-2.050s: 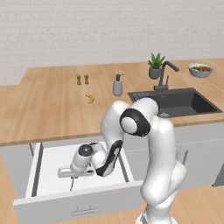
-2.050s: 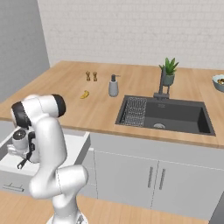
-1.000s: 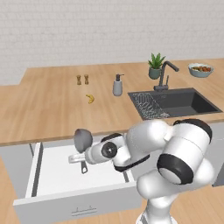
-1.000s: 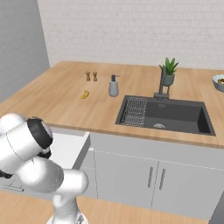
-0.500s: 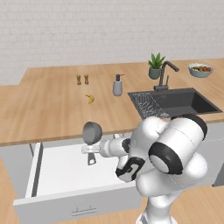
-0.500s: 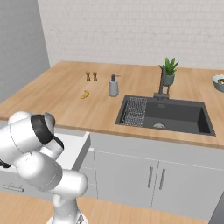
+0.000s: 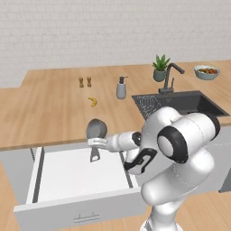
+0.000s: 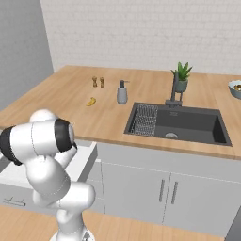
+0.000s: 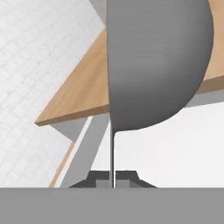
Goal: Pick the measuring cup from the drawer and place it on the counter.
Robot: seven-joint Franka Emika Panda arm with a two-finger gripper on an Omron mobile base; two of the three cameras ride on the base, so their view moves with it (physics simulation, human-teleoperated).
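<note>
In the left base view my gripper [image 7: 95, 143] is shut on the measuring cup [image 7: 96, 129], held at its flat handle. The dark-grey bowl stands up at the counter's front edge and the handle end hangs down over the open drawer [image 7: 76, 173]. The drawer is pulled out, with a white inside that holds nothing. The wooden counter [image 7: 45, 113] lies just behind the cup. The hand view shows the cup's bowl [image 9: 153, 65] close up, its thin handle running down between my fingertips [image 9: 94, 179], with the counter [image 9: 83, 92] and the drawer [image 9: 175, 153] behind. A drawer corner [image 8: 87, 157] shows beside my arm.
On the counter are a banana [image 7: 93, 101], two small shakers [image 7: 85, 82], a grey soap dispenser [image 7: 121, 88], a potted plant [image 7: 159, 68] and a fruit bowl [image 7: 206, 72]. The dark sink [image 7: 180, 104] with its faucet [image 7: 171, 76] lies to the right.
The gripper has lifted the measuring cup out of the drawer and carried it up and to the right, to the counter's front edge. My arm swung round with it.
</note>
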